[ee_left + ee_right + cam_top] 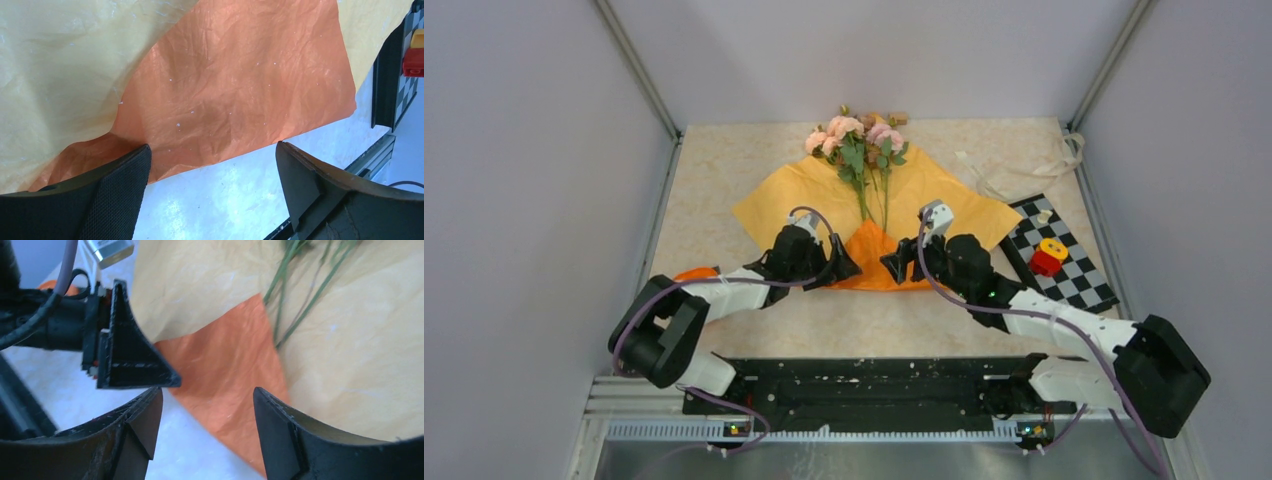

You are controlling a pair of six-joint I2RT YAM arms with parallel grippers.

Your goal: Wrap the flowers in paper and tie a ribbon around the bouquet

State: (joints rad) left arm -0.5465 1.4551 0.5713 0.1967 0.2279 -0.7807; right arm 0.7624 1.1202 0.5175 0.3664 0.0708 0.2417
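Trouble could start at the turned-up corner. The big, thin, crinkly square sheet of paper (794,195) lies spread in the middle of the pale stone-look table (714,170), soft yellow side up. Its corner flap (872,258) at 6 o'clock is folded over, so the shiny orange side shows. The flowers (864,150), with long thin green stems, green leaves and small pink and cream blooms, lie on the sheet. Their blooms are at 12 o'clock and their stem ends are just by the tip of the flap. The left gripper (844,265) sits at 9 o'clock of the flap, jaws very wide, nothing in them. The right gripper (894,268) sits at 3 o'clock of the flap, jaws apart too, holding nothing. I think the wrap has only just begun, since no side is rolled over the stems. The long cream-white ribbon (1044,160) lies in loose loops at 2 o'clock on the table, not used yet. With nothing pinching the flap, the springy paper may pop back flat. A finger that pushes and does not pinch could slide the whole sheet and roll the stems off the middle. A pinch that goes too deep could bend the stems.
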